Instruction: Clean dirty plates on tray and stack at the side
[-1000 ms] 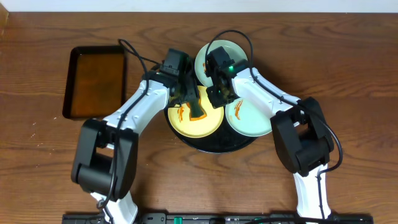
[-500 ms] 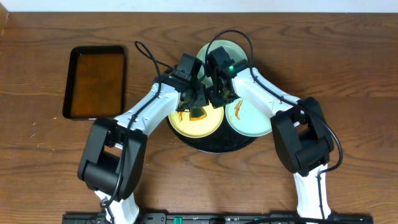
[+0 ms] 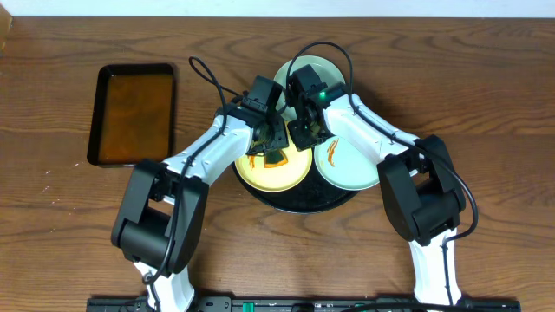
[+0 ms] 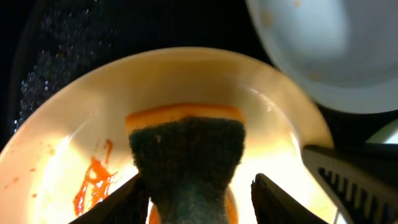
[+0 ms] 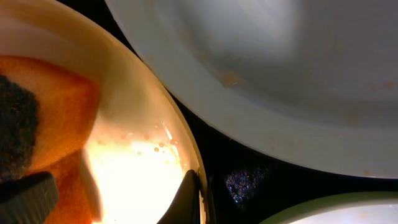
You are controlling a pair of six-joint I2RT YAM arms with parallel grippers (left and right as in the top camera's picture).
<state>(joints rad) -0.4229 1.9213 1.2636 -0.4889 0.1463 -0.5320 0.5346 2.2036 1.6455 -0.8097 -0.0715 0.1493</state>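
Left gripper (image 3: 270, 139) has shifted right over the past sec, from the yellow plate's L side to above its middle. R arm hasn't budged.

Nearest the bases, the tray (image 3: 303, 204) shows its black front rim. On it sit the yellow plate (image 3: 260, 179) at L and the near mint plate (image 3: 355, 169) at R, which has an orange streak. Their edges meet; overlap or not, can't tell.

Overhead hides both sets of jaws.

L wrist cam fills that in. The sponge (image 4: 186, 155) lies on the yellow plate, dark scrub face up, orange layer at its far edge. One finger touches its side and there is a thin gap at the other, so the jaws straddle it, not clamped. A sauce smear (image 4: 93, 183) sits just L of the sponge.

R wrist cam shows the R gripper (image 5: 198, 200) w/ tips closed together at the yellow plate's rim; pinching it or not, can't tell. It also shows glittery wet tray between the plates.

Farther back, the far mint plate (image 3: 336, 76) shows only faint specks in the wrist views.

Well apart at far L, an empty black-rimmed tray with a brown bottom sits on the table (image 3: 486, 104).
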